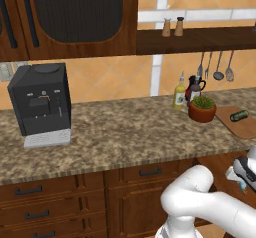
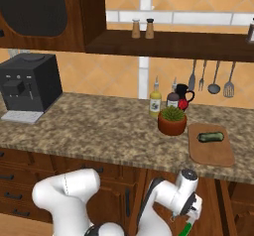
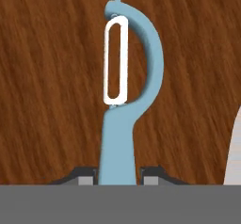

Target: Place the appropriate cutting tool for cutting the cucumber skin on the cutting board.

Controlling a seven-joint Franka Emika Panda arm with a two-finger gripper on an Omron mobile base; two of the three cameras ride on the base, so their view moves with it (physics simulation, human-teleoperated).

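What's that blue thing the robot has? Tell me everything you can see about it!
It's a peeler, the cutting tool for cucumber skin. It looks like smooth light blue plastic: a straight handle that widens into a curved arm bending round to the tip. A slim white blade with a long slot spans the gap from handle to tip. The two dark fingers press on either side of the handle, so it is gripped. Behind it is brown wood grain. Whether it rests on that wood I can't tell.

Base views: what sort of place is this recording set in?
A rendered home kitchen, by the look of it: a speckled stone counter over wooden drawers, a black coffee machine, and utensils hanging on a tiled wall.
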